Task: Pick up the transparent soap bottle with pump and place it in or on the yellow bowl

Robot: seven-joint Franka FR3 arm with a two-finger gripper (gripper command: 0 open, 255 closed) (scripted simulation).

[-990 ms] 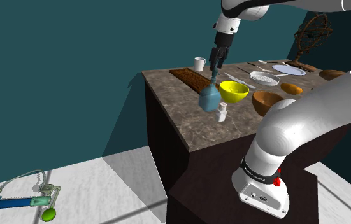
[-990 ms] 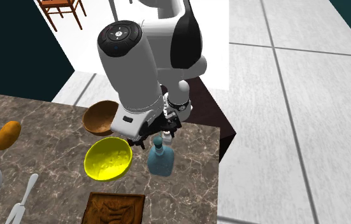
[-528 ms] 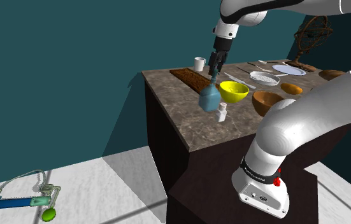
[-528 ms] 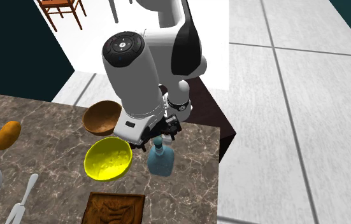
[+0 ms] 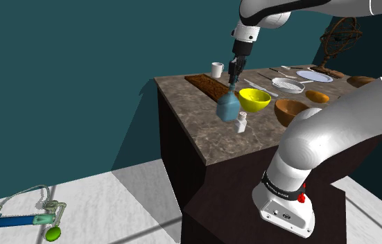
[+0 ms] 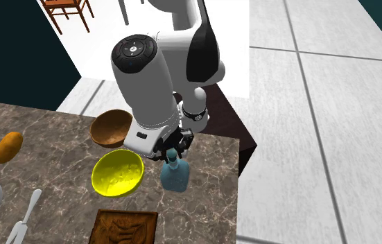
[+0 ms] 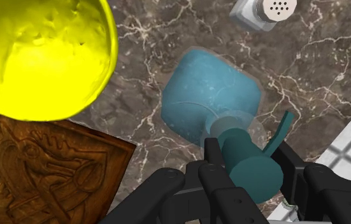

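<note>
A translucent teal soap bottle (image 5: 227, 106) (image 6: 175, 175) stands upright on the marble counter (image 5: 210, 138), close to its edge. In the wrist view its squarish body (image 7: 209, 95) is below the hand. My black gripper (image 7: 249, 156) (image 5: 234, 76) (image 6: 170, 148) comes straight down on it, and its fingers (image 7: 213, 153) are shut on the bottle's teal pump head. The yellow bowl (image 5: 254, 100) (image 6: 118, 172) (image 7: 40, 57) sits on the counter right beside the bottle, empty.
A white shaker (image 5: 241, 123) (image 7: 263, 13) stands just beside the bottle, near the counter's edge. A carved wooden board (image 7: 46, 172) (image 6: 123, 227) lies past the yellow bowl. A brown bowl (image 6: 109, 127) (image 5: 290, 111), a white cup (image 5: 217, 69) and plates are farther off.
The gripper dropped slightly over the bottle, then its fingers closed from wide apart onto the pump head. The bottle has not moved.
</note>
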